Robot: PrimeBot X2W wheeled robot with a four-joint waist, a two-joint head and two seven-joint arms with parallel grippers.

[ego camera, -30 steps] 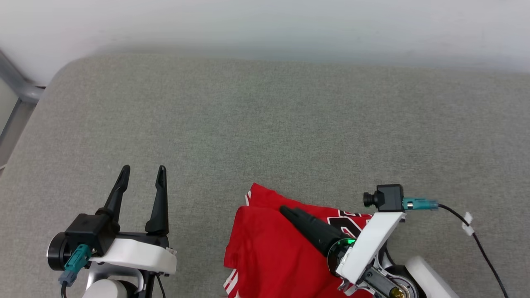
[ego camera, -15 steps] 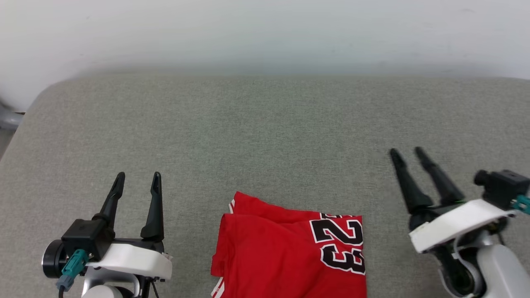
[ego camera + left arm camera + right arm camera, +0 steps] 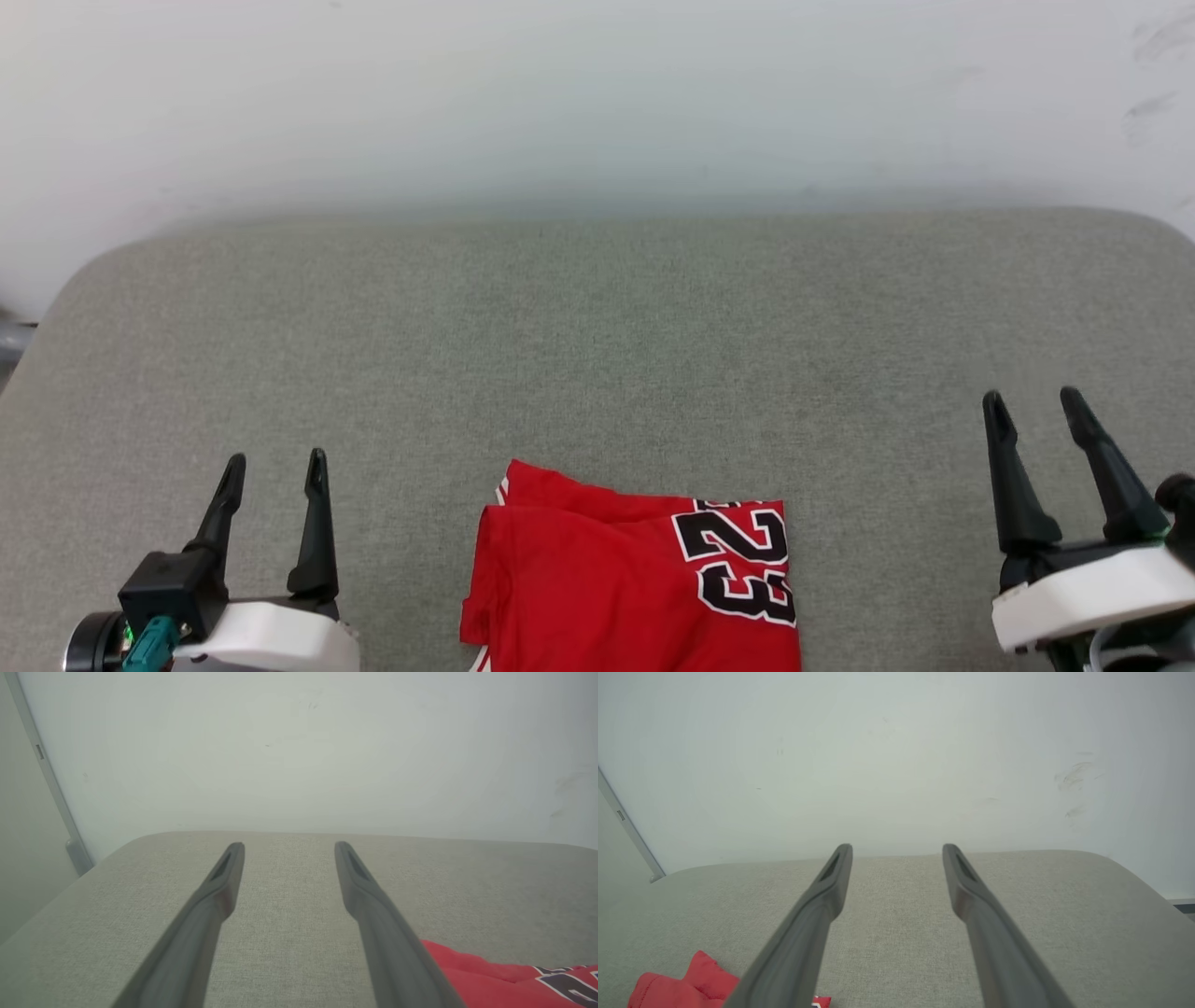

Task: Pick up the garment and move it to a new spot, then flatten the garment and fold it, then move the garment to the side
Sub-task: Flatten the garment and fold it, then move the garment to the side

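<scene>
Grey fabric cushion [image 3: 597, 355] against pale wall [image 3: 597, 93]; bright red soft shirt [image 3: 616, 597] with black-and-white 23 lies folded at near edge, centre; left gripper [image 3: 276, 457], right gripper [image 3: 1032, 395] flank it, well apart, fingers spread, empty. Likely next: shift aside. Pinch through all layers, lift level, keep fold.

cut off: we lose the near part of the red jersey [image 3: 597, 597] and the bases of the left gripper [image 3: 275, 457] and right gripper [image 3: 1032, 395] below the head view's bottom edge | hidden: right wrist view, a finger [image 3: 801, 938] covers part of the red jersey | unclear: wall smudges [image 3: 1071, 780] too faint for us to read
</scene>
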